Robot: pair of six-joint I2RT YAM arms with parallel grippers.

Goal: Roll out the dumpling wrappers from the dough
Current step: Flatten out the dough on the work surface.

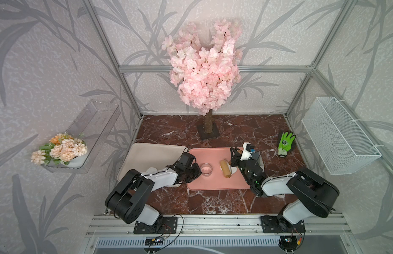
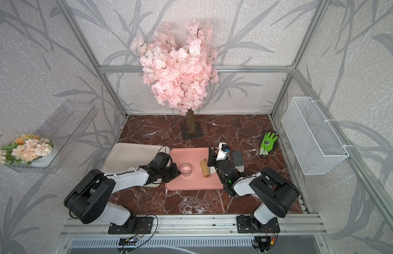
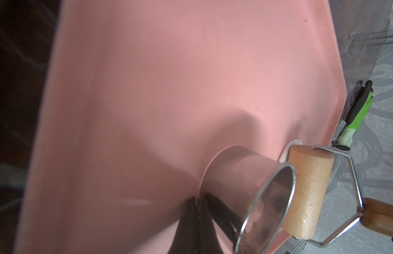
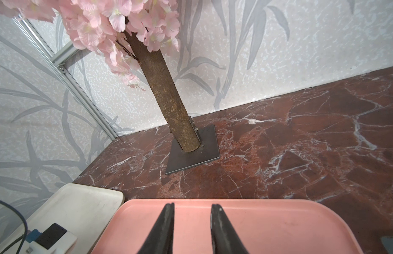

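Two roles split on the pink tray point(image 1: 213, 184): left gripper point(image 3: 196, 199) pinched closed, tips at the foot of the ring cutter point(image 1: 206, 169), probably steadying it; right gripper point(image 4: 192, 205) narrowly parted, seemingly clamping the handle of the rolling pin point(image 1: 225, 168), roller pressing the dough point(image 1: 234, 170) underneath.

A pink blossom tree point(image 1: 204, 66) stands on the marble table point(image 1: 169, 132), and a green glove point(image 1: 285, 144) lies near the wire basket point(image 1: 338, 136).

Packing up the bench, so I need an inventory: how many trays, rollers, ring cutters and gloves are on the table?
trays: 2, the pink tray and the cream tray
roller: 1
ring cutter: 1
glove: 1
total: 5
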